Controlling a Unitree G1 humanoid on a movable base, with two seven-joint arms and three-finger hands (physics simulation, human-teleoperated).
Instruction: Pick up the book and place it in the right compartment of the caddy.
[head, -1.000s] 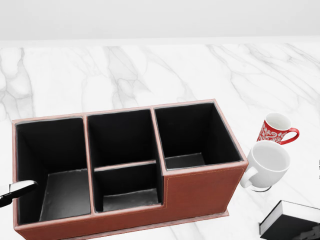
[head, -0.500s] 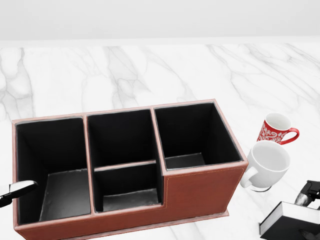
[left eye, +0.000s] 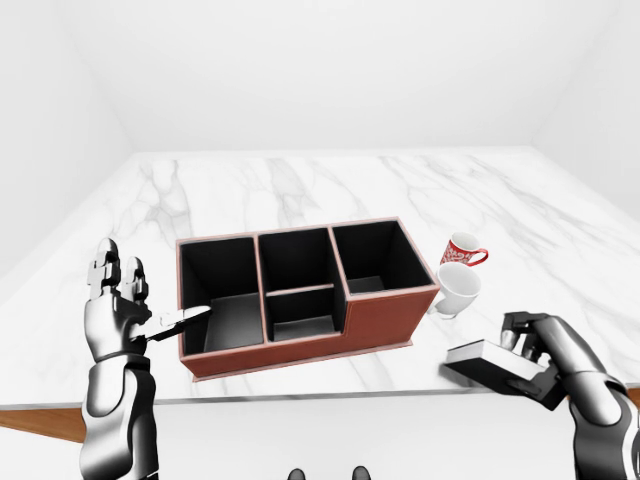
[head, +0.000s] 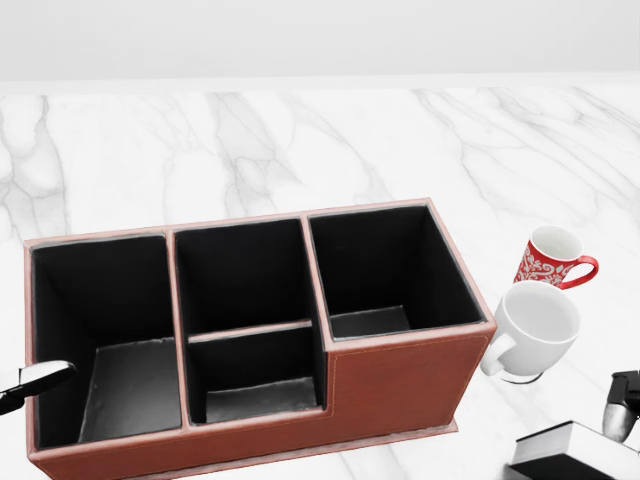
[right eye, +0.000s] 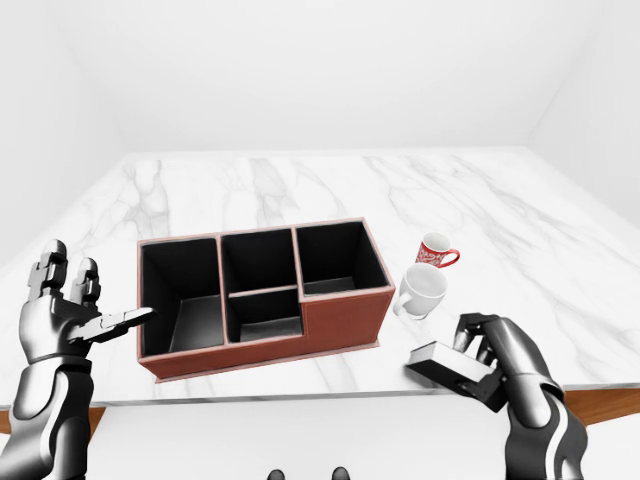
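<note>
Now the book (left eye: 497, 362) is seen held by the right hand (left eye: 548, 352), its fingers (right eye: 478, 330) curled over the top cover and closed round its far end. Compared with half a second ago, in the head view the book has slid lower and slightly to the left, and its left end appears raised, so it is judged to have been lifted clear of the desk (left eye: 300, 190), or very nearly; contact underneath cannot be settled from these views. This is taken to mean that the pick-up is largely done and that the carry to the caddy (head: 400, 375) is the step ahead. The book is found well apart from the caddy, at about 4 o'clock from it in the left-eye view, below the white mug (head: 535, 330) and the red patterned mug (head: 548, 256). Its long axis is laid roughly along the 10-to-4 o'clock line in the eye views, with the free end pointed toward the caddy and tilted slightly upward. The right compartment (head: 385, 265) is seen empty and unobstructed. The left hand (left eye: 120, 310) is held open beside the caddy's left wall at about 9 o'clock, fingers spread and nothing gripped, one finger reaching just over the rim.
</note>
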